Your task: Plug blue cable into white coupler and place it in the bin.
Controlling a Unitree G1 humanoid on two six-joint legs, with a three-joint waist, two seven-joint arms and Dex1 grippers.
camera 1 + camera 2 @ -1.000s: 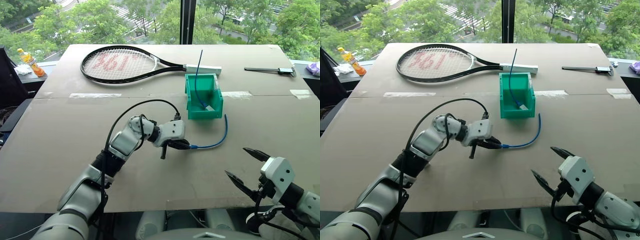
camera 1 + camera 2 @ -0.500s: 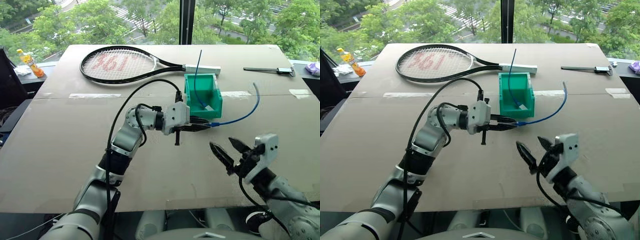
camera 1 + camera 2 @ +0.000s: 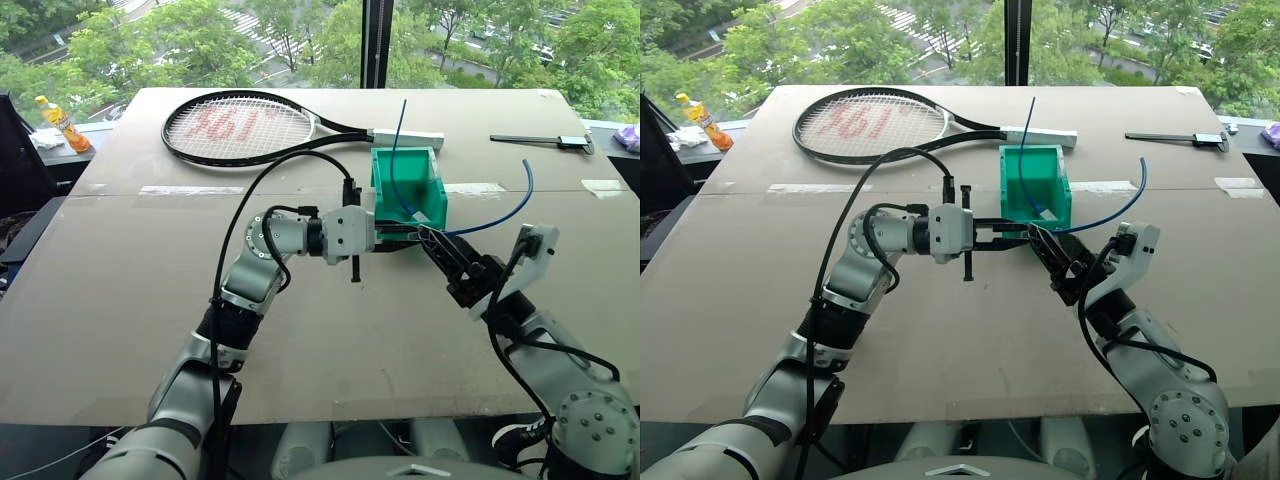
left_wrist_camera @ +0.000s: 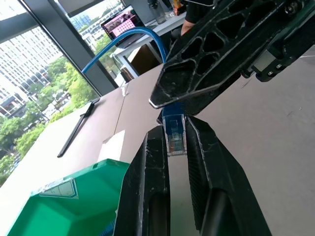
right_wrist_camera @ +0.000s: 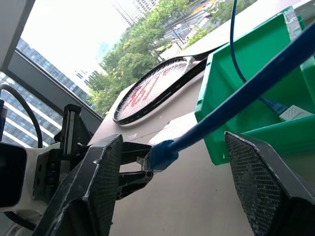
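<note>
My left gripper [image 3: 408, 236] is clamped on the plug end of the blue cable [image 3: 500, 218], holding it up off the table [image 3: 120, 300] just in front of the green bin [image 3: 408, 190]. In my left wrist view the clear plug [image 4: 173, 135] sits pinched between my two black fingers [image 4: 150, 167], and the blue boot of the cable runs on past it. From the plug, the cable sweeps away in an arc to the right of the bin, its free end curling upward in the air.

My right gripper [image 3: 447, 262] has come up beside the plug, on the near right side of the bin. Its fingers stand apart on either side of the cable's blue boot [image 5: 161, 155], one on each side with a gap showing, so they have not closed on it.

Inside the bin a second, straighter blue cable [image 3: 397, 150] stands up from the floor and pokes out above the back rim. A small white block [image 5: 294, 113] lies on the bin floor near that cable's plug; I cannot tell for sure that it is the coupler.

Behind the bin, a tennis racket [image 3: 240, 127] lies flat, its white grip ending just beside the bin's back wall.
</note>
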